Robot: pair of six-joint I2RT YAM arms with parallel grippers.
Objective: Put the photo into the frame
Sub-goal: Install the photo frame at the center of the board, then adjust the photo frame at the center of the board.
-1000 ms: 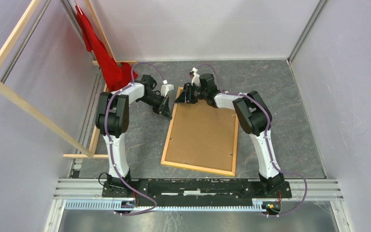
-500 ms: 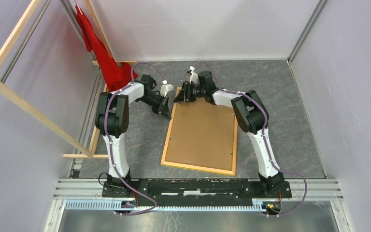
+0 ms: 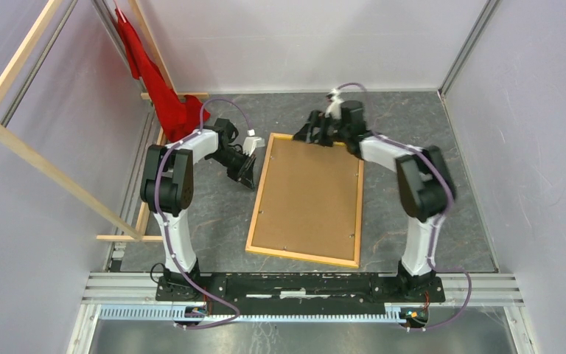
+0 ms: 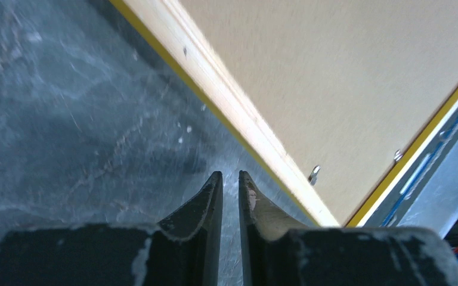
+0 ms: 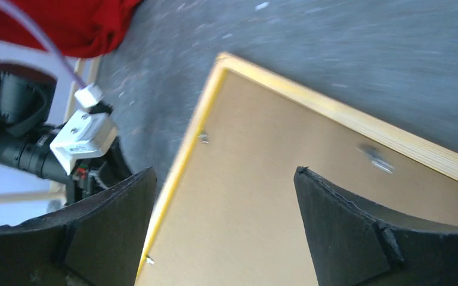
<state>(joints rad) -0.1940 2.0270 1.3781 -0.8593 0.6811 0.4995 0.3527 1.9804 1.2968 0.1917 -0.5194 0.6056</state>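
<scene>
Overhead, grey stone-look table, pale walls, frame face-down — left claw nearly clenched, empty, right claw released

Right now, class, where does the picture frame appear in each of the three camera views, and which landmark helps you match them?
Top view: the frame lies back up in the middle of the table.
Left wrist view: its long edge runs diagonally across the upper right.
Right wrist view: its far corner sits at centre, between the open fingers.
Shared landmark: the brown backing board inside it.
</scene>
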